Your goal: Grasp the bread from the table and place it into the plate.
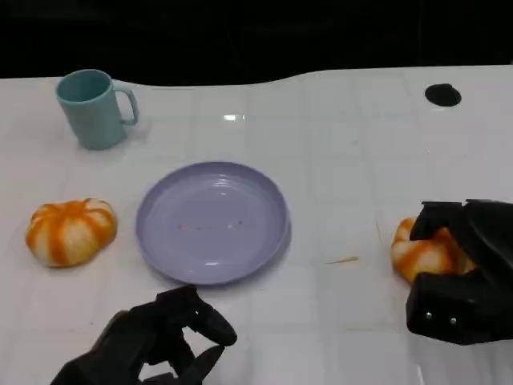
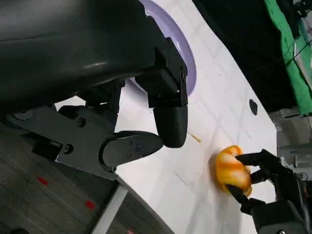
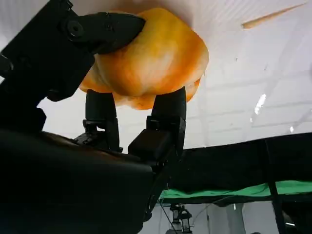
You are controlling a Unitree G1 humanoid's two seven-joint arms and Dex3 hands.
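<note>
An orange-and-white bread roll (image 1: 423,253) sits at the right of the table, and my right hand (image 1: 458,269) grips it, fingers wrapped around it. The right wrist view shows the same roll (image 3: 151,56) pinched between black fingers (image 3: 168,117). It appears again in the left wrist view (image 2: 231,170), held by the right hand (image 2: 265,187). A lavender plate (image 1: 160,216) lies in the middle of the table, bare inside. My left hand (image 1: 156,341) hovers near the front edge below the plate, fingers (image 2: 170,122) curled loosely, holding nothing.
A second orange-and-white bread roll (image 1: 70,231) lies left of the plate. A teal mug (image 1: 92,108) stands at the back left. A black round hole (image 1: 442,95) marks the table's far right. A small crumb stick (image 1: 343,260) lies between plate and right hand.
</note>
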